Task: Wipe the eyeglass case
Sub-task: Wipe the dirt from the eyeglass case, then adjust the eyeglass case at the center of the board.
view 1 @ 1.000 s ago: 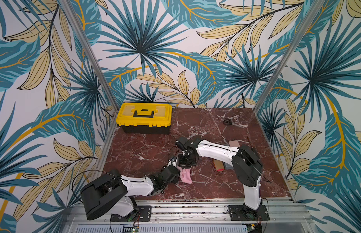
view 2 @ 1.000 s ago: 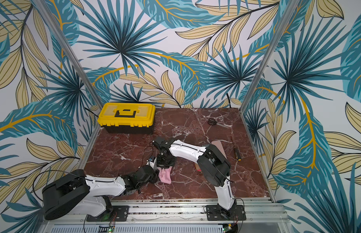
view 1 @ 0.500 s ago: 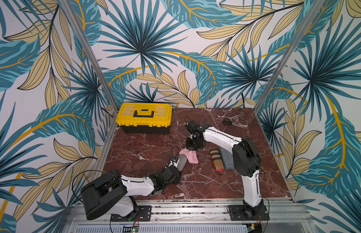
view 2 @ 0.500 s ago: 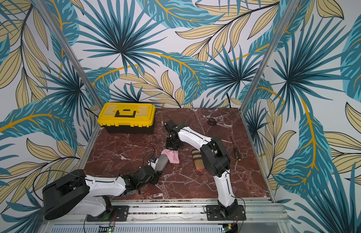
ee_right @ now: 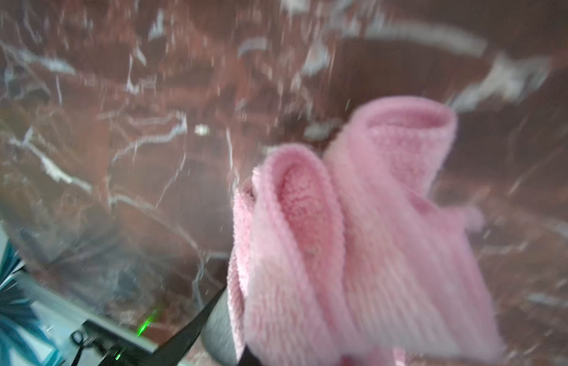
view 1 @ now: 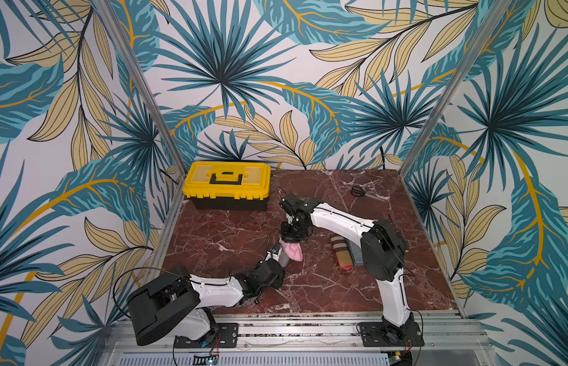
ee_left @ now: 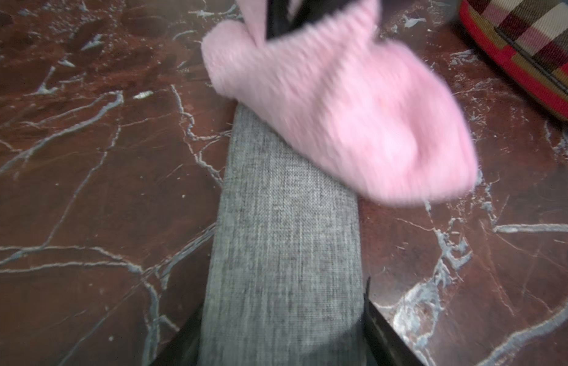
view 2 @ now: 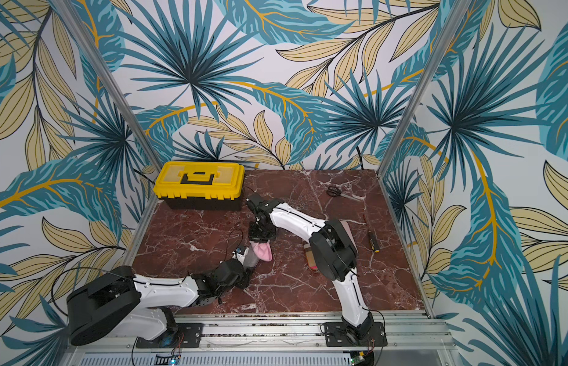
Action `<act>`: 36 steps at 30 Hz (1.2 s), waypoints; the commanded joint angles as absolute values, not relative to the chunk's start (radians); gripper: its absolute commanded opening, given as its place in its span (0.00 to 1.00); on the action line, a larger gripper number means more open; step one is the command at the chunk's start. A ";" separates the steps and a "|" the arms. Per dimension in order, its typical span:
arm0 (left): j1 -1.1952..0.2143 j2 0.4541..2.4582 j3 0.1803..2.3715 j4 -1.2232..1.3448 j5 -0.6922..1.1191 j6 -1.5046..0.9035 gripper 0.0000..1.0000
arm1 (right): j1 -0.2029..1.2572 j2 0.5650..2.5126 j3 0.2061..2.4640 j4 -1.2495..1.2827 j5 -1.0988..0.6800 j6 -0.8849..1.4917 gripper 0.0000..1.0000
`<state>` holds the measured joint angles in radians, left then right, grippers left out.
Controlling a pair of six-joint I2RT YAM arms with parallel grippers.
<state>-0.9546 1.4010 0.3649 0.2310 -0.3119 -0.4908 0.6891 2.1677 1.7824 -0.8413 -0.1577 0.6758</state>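
Yellow toolbox (view 1: 227,183) at the back, scissors (view 1: 358,190) well apart; plaid pouch (view 1: 341,253), perhaps a case, farther forward.

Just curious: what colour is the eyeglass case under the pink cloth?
The eyeglass case is woven grey, clearest in the left wrist view.

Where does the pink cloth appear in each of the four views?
Top view: pink cloth near the table's middle, over the far end of the grey eyeglass case.
Top view: same spot, beside the case.
Left wrist: draped over the case's far end, blurred.
Right wrist: hanging folded in the foreground.
Shared landmark: the case, also seen at and.
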 commanded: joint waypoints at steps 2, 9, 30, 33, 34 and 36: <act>-0.965 1.404 0.423 0.017 -0.217 -0.513 0.37 | 0.587 2.223 1.794 -0.992 0.041 0.545 0.00; -0.963 1.421 0.511 -0.157 -0.149 -0.527 0.75 | 0.576 2.027 1.536 -0.919 -0.033 0.587 0.00; -0.969 1.425 0.683 -0.210 0.125 -0.538 0.91 | 0.698 2.255 1.934 -0.971 -0.117 0.632 0.00; -0.968 1.383 0.682 -0.247 0.112 -0.505 0.91 | 0.694 2.229 1.921 -0.971 -0.107 0.613 0.00; -0.967 1.364 0.686 -0.267 0.102 -0.484 0.91 | 0.692 2.218 1.922 -0.971 -0.104 0.601 0.00; -0.967 1.316 0.701 -0.337 0.070 -0.434 0.91 | 0.686 2.190 1.935 -0.988 -0.087 0.573 0.00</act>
